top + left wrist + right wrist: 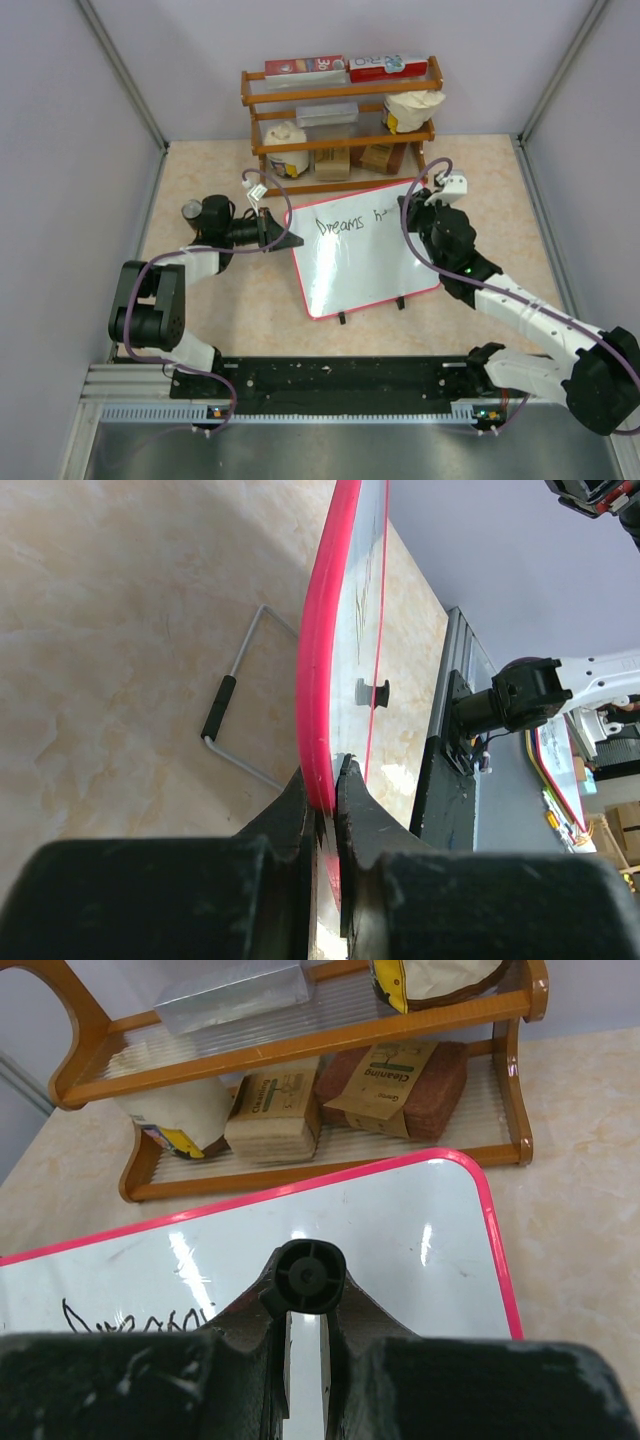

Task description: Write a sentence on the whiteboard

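The whiteboard [365, 265], white with a red frame, stands tilted mid-table; its surface also fills the right wrist view [410, 1230]. The sentence [340, 225] reads "Dreams" plus the start of a second word near the top edge; its first word shows in the right wrist view [130, 1318]. My left gripper [287, 240] is shut on the board's red left edge [322, 670], jaws clamped either side of the frame [325, 782]. My right gripper [414, 208] is shut on a black marker [304, 1272], seen end-on over the board's upper right area; its tip is hidden.
A wooden shelf rack [340, 125] with boxes, bags and a tin stands behind the board, close to its top edge [300, 1045]. The board's wire stand [232, 705] lies on the table behind it. Grey walls close both sides. A black rail [340, 375] runs along the near edge.
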